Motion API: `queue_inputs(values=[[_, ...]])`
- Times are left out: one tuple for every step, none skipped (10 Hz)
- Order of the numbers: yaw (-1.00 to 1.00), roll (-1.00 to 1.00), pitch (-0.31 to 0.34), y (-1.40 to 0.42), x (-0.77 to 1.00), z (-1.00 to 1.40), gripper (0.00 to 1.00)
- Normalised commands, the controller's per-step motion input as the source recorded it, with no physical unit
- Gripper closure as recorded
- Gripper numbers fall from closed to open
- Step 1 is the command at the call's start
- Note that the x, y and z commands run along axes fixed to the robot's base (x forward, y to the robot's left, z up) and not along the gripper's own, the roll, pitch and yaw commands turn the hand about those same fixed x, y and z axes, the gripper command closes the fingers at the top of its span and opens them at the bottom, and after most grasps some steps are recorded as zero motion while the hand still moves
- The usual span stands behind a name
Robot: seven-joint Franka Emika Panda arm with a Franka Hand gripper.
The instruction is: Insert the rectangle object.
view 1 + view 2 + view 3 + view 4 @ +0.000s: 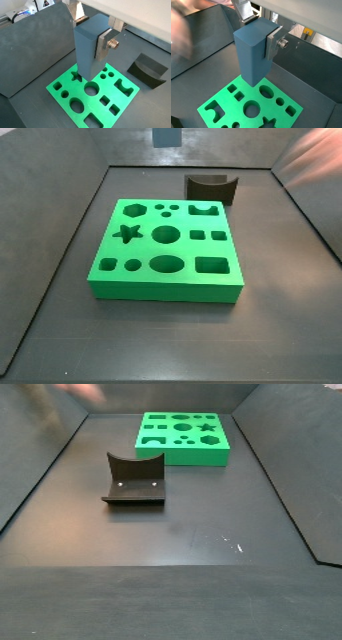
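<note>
I see the fingers (100, 44) clamped on the rectangle object (88, 50), held upright above the green board (93, 91), mid-frame in both wrist views, clear of its holes.

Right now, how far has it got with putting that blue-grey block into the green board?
Done: the hand has picked up the rectangle object and holds it upright, clamped between the fingers. In hand: the block hangs in the air above the green board. Left: lowering it into its hole; in a side view every hole in the board is empty.
</note>
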Motion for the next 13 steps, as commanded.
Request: queue_inputs(values=[[0.00,0.00,0.000,-0.11,0.00,-0.01,1.00],[0.00,0.03,0.010,-0.17,0.12,0.00,1.00],[-1.00,0.00,0.000,-0.16,0.00,0.00,1.00],[-1.00,0.00,-0.003,0.00,0.00,-0.09,1.00],[-1.00,0.00,-0.019,0.00,0.00,-0.21,1.00],[-1.00,0.05,-0.059,0.00,0.03,-0.57,1.00],[-0.93,0.15,-0.067,-0.07,0.21,-0.78,1.00],[-0.79,0.18,-0.084,-0.12,0.36,-0.85,1.00],[-0.55,0.19,-0.067,-0.16,0.63,-0.88,1.00],[-0.45,0.18,-0.060,-0.16,0.74,-0.87,1.00],[-0.35,0.17,-0.057,-0.15,0.84,-0.86,1.00],[-0.31,0.16,-0.056,-0.15,0.89,-0.86,1.00],[-0.29,0.16,-0.046,-0.15,0.91,-0.86,1.00]])
